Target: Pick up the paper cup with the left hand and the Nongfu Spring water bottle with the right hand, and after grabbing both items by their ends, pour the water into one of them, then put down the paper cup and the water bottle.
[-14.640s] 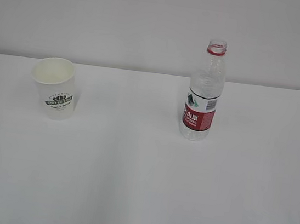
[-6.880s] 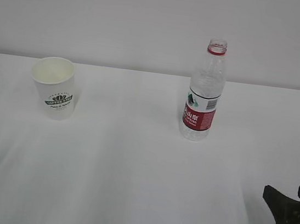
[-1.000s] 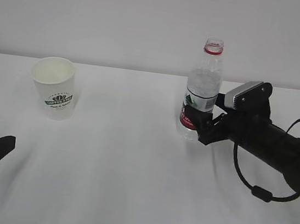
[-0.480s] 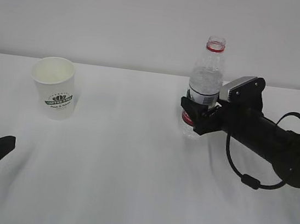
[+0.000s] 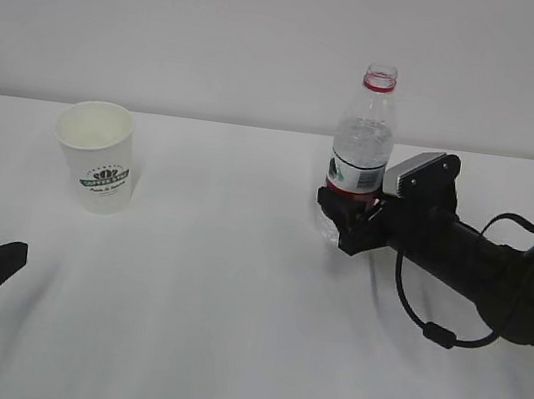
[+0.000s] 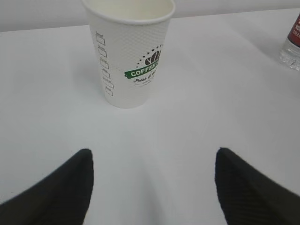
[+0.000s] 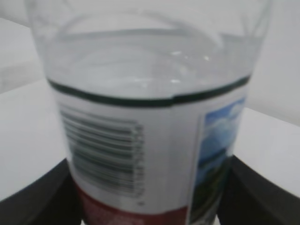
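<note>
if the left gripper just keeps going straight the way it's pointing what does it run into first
Most likely the paper cup. In the left wrist view it stands upright ahead of the open left gripper, a little left of centre, with bare table between. It might only graze one finger; depth is unclear.

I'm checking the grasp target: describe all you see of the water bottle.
The water bottle is clear ribbed plastic, uncapped, with a red neck ring and a red-and-white label bearing a barcode. It stands upright on the white table, holding clear liquid above label height. The right pincer straddles its labelled lower body.
</note>
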